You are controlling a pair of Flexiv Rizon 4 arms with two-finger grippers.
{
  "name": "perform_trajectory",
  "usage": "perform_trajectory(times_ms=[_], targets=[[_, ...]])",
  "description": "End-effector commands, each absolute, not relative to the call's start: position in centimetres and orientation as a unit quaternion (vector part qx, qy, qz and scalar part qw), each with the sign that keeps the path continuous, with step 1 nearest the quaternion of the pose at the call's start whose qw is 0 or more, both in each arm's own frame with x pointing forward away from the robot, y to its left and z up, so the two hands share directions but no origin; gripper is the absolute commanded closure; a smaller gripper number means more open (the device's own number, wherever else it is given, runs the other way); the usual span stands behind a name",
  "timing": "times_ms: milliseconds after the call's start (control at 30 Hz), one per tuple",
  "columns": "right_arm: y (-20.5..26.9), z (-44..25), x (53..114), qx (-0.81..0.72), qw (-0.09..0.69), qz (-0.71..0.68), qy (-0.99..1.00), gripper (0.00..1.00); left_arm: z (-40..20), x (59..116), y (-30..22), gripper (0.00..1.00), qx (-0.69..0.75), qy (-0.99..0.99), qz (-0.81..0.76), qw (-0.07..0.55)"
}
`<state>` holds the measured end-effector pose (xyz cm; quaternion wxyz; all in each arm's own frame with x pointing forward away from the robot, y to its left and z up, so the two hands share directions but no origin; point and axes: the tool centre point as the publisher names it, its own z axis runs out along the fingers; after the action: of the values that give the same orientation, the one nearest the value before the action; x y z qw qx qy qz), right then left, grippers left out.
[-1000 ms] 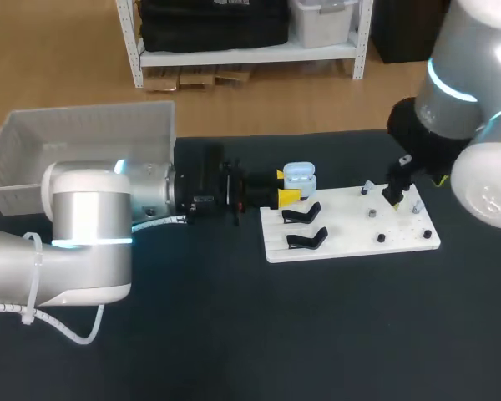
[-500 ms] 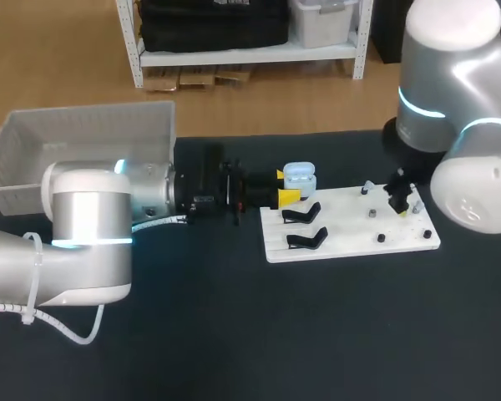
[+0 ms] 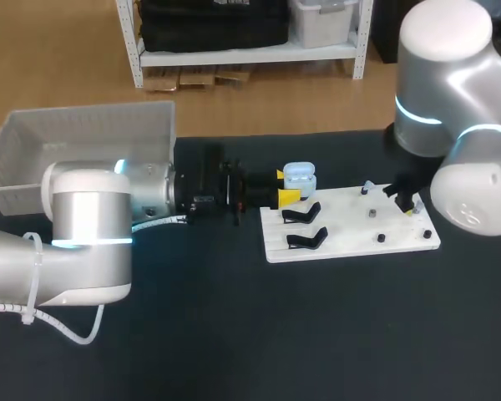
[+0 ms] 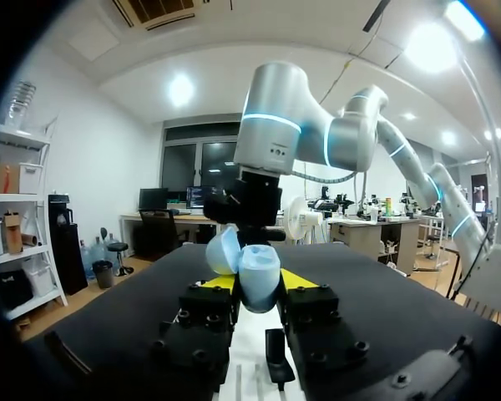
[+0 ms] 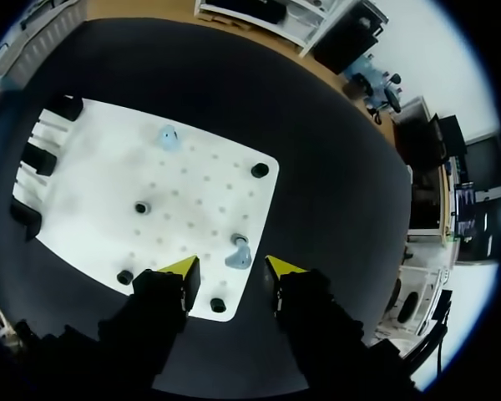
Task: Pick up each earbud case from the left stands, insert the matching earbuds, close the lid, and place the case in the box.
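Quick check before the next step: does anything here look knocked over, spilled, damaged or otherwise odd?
Nothing stands out. The left hand grips the earbud case with its lid open. The white board lies flat on the table, and a pale earbud sits on it just ahead of the open right hand.

Silver arms (image 3: pixel 88 234), cyan rings (image 3: pixel 90 243), black hands (image 5: pixel 231 266), yellow tips (image 5: pixel 180 266)

Right arm (image 3: pixel 447 100) moved down
The right gripper (image 3: pixel 407 201) was shifted slightly along the white board (image 3: pixel 342 230) — toward its right end.
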<state>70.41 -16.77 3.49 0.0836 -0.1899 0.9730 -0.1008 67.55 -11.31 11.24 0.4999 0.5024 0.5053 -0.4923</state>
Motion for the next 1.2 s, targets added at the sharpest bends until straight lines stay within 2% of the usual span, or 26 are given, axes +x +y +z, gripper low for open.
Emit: perform_trajectory(times_ms=[33, 400, 533, 733, 967, 1100, 1200], targets=[[-16.80, 2.95, 70.40, -0.184, 0.096, -0.107, 0.972, 0.52, 11.12, 67.38, -11.29, 1.00, 0.501, 0.504, -0.491, 0.504], [-17.25, 2.72, 70.90, -0.168, 0.111, -0.116, 0.973, 0.59, 11.12, 67.38, -11.29, 1.00, 0.501, 0.504, -0.491, 0.504], [-17.29, 2.67, 70.94, -0.165, 0.113, -0.117, 0.973, 0.65, 11.12, 67.38, -11.29, 1.00, 0.501, 0.504, -0.491, 0.504], [-17.29, 2.55, 70.92, -0.164, 0.114, -0.119, 0.973, 0.65, 11.12, 67.38, -11.29, 1.00, 0.501, 0.504, -0.491, 0.504], [-17.32, 2.46, 70.98, -0.163, 0.116, -0.123, 0.972, 0.72, 11.12, 67.38, -11.29, 1.00, 0.501, 0.504, -0.491, 0.504], [-17.30, 2.42, 71.01, -0.163, 0.116, -0.124, 0.972, 0.84, 11.12, 67.38, -11.29, 1.00, 0.501, 0.504, -0.491, 0.504], [-17.28, 2.40, 71.01, -0.165, 0.115, -0.126, 0.971, 1.00, 11.12, 67.38, -11.29, 1.00, 0.501, 0.504, -0.491, 0.504]])
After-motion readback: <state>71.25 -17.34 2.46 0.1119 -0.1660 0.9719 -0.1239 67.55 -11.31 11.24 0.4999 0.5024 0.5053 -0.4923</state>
